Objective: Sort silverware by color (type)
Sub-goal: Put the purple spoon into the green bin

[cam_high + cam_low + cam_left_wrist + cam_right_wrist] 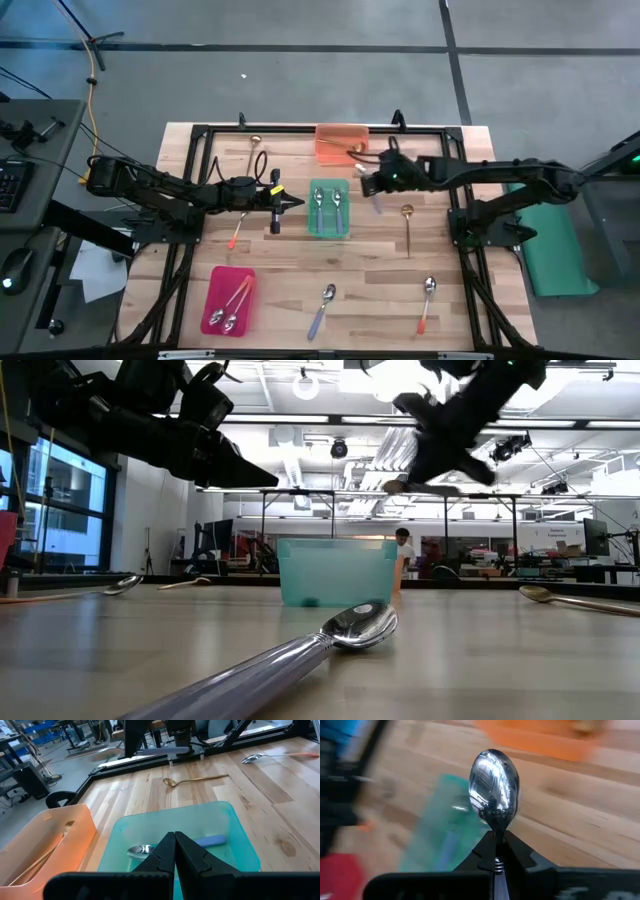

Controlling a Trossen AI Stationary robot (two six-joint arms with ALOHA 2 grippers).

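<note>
My right gripper (366,184) hung to the right of the green tray, my left gripper (296,203) opposite it.

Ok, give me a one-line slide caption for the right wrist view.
Right gripper shut on a spoon, shiny bowl up, above the wooden table near the green tray.

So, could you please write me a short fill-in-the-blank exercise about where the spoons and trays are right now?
1. The right pincer is shut on a ____.
2. The green tray holds ____ spoons.
3. The shut left pincer hovers just left of the ____ tray.
4. The gold spoon right of the green tray lies on the bare ____.

Missing words: spoon; two; green; table
</note>
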